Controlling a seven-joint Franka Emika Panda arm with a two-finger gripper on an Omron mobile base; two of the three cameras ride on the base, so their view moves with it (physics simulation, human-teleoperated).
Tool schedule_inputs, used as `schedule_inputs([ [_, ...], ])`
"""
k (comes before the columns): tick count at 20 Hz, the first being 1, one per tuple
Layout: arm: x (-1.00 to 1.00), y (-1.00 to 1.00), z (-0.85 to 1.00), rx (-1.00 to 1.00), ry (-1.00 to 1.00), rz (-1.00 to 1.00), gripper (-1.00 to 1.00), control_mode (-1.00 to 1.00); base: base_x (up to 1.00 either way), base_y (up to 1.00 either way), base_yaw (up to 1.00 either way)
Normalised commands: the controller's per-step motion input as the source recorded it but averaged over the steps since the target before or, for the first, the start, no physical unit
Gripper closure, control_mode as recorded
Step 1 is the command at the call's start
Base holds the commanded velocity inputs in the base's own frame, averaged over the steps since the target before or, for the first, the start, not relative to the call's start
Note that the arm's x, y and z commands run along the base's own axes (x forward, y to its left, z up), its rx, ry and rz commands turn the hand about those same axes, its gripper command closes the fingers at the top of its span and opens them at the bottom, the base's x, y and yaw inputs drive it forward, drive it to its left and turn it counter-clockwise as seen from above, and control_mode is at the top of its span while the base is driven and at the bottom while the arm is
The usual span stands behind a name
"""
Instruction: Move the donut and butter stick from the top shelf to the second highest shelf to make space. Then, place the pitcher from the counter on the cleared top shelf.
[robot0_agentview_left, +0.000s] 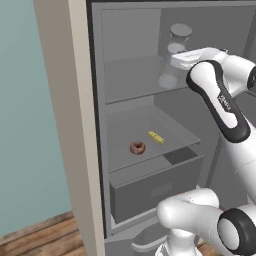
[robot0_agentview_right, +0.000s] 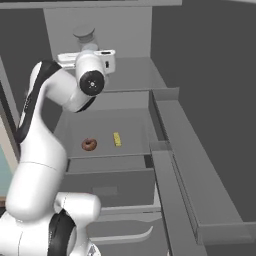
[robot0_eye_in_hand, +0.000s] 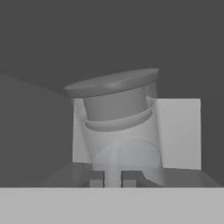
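The tool (robot0_eye_in_hand: 112, 178) is nearly closed, its tips pinched on the thin handle of the pitcher (robot0_eye_in_hand: 120, 127), which stands at a tilt right ahead of it on the top shelf (robot0_agentview_left: 131, 92), grey lid up. Below the tool, on the second highest shelf (robot0_agentview_left: 175, 131), the donut (robot0_agentview_left: 137, 147) and butter stick (robot0_agentview_left: 155, 137) lie near each other, not touching, well apart from the pitcher.
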Motion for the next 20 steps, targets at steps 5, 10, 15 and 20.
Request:
schedule_inputs([
  [5,0.24,0.02,-0.39,-0.14,0.07,0.01,1.0,-1.0,0.0,0.0,0.0],
  [10,0.45,0.01,-0.08,-0.01,0.08,0.0,1.0,-1.0,0.0,0.0,0.0],
  [15,0.62,0.0,0.0,0.03,0.15,0.0,1.0,-1.0,0.0,0.0,0.0],
  [20,0.69,0.0,0.0,0.09,0.13,0.0,1.0,-1.0,0.0,0.0,0.0],
])
